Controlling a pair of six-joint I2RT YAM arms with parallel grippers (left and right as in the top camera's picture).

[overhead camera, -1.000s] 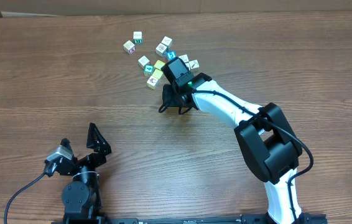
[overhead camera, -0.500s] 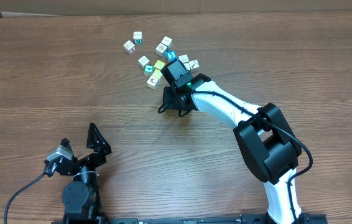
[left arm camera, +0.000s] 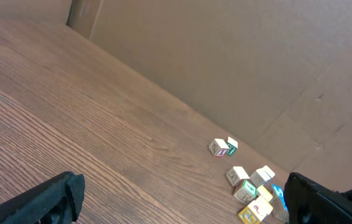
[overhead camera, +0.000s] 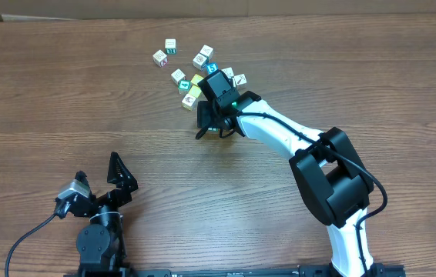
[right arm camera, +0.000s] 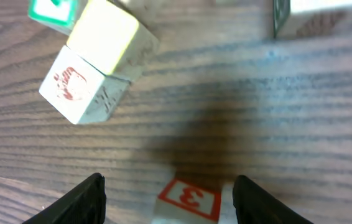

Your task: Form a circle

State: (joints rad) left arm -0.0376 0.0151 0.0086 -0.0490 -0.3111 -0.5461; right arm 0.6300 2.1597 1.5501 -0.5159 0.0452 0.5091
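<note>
Upper middle of the overhead view, the cluster of cubes (overhead camera: pixel 197 80) makes no circle yet; the right hand (overhead camera: pixel 215 128) sits just below it. Left wrist view: the left hand (left arm camera: pixel 182 186) is wide apart. Right wrist view: jaws apart around a red-3 cube (right arm camera: pixel 188 198), probably placing it; next, lift clear.

The right gripper (overhead camera: pixel 215 127) has spread its jaws wider (straddling a red-numbered cube (right arm camera: pixel 188 198)).
</note>
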